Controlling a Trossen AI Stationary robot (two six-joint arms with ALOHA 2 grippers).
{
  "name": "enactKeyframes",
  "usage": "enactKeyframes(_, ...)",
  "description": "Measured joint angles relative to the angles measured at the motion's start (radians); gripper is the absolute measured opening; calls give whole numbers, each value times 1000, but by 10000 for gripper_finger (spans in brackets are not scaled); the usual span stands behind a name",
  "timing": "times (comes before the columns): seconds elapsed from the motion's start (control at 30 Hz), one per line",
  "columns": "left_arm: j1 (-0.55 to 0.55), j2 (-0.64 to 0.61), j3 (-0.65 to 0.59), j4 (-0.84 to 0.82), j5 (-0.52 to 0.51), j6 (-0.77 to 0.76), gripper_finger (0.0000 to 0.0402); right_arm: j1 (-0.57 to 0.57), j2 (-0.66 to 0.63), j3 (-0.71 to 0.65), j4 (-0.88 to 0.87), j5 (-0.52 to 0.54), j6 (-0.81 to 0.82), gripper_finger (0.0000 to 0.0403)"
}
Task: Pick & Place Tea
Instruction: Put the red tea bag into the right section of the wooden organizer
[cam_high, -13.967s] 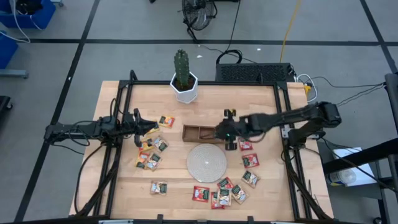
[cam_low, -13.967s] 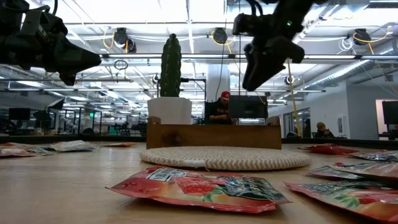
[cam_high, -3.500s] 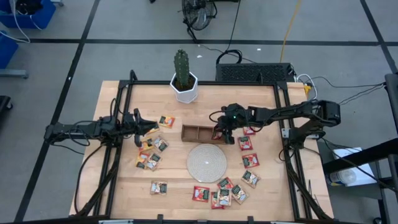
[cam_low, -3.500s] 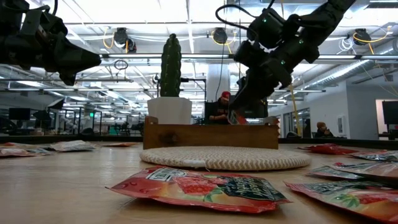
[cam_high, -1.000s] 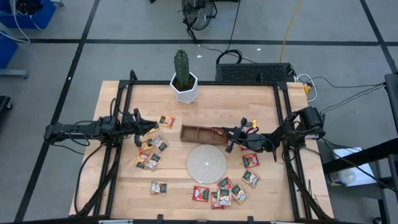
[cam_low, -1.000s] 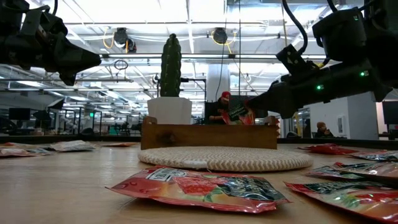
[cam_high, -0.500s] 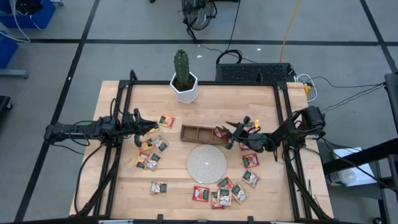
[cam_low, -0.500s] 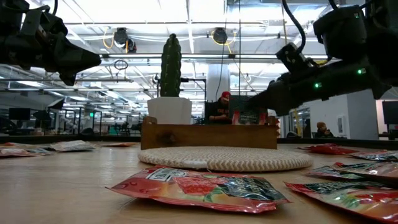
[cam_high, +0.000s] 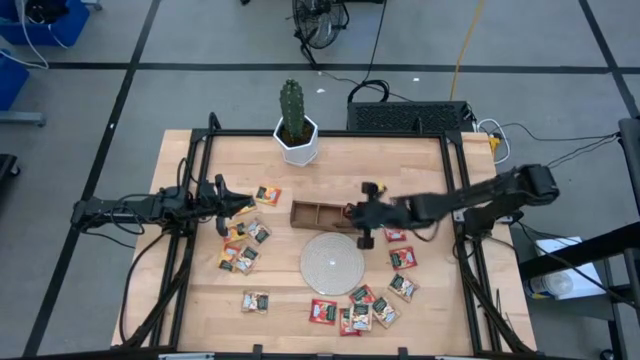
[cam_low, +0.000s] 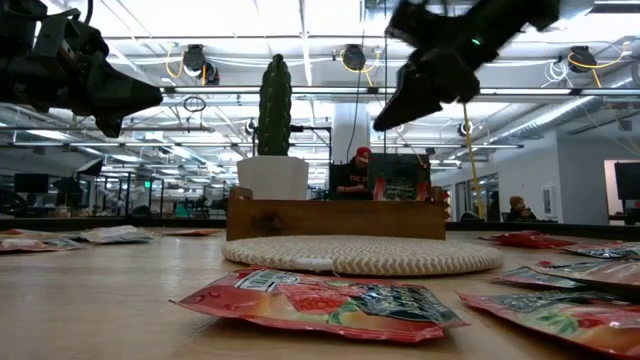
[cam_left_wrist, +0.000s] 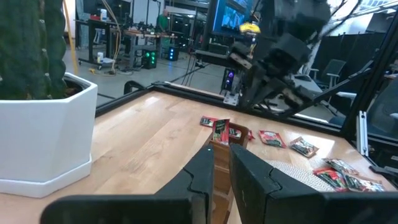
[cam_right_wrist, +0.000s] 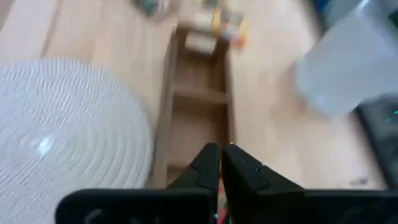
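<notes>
Tool on my right arm (cam_high: 366, 214) is hovering shut and empty above the wooden tray (cam_high: 322, 214), where a red tea sachet (cam_low: 400, 187) is standing in the end compartment below it.

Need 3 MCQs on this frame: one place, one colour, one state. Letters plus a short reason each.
1. Where is the right claw?
A. Over the right end of the wooden tray
B. Over the cactus pot
C. At the table's near edge

2. What colour is the cactus pot?
A. Black
B. White
C. Red

3. How is the right claw?
A. Wide open
B. Shut on the woven disc
C. Shut, holding nothing

Answers:
1. A: the high view shows it at the tray's right end.
2. B: the pot is white in the high and left wrist views.
3. C: the right wrist view shows the fingers together, nothing between them; a tea sachet stands in the tray.
</notes>
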Motion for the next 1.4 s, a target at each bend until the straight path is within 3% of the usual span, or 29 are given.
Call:
enactKeyframes(0.17, 0, 0, 0, 0, 0, 0, 51, -77, 106, 134, -239, -121, 53, 0)
enactKeyframes(0.47, 0, 0, 0, 0, 0, 0, 51, -105, 268, 135, -236, -170, 35, 0)
enactKeyframes(0.8, 0, 0, 0, 0, 0, 0, 51, -106, 335, 135, -267, -246, 32, 0)
enactKeyframes(1.2, 0, 0, 0, 0, 0, 0, 51, -88, 344, 135, -300, 13, 24, 0)
enactKeyframes(1.4, 0, 0, 0, 0, 0, 0, 51, -70, 344, 135, -293, 94, 15, 0)
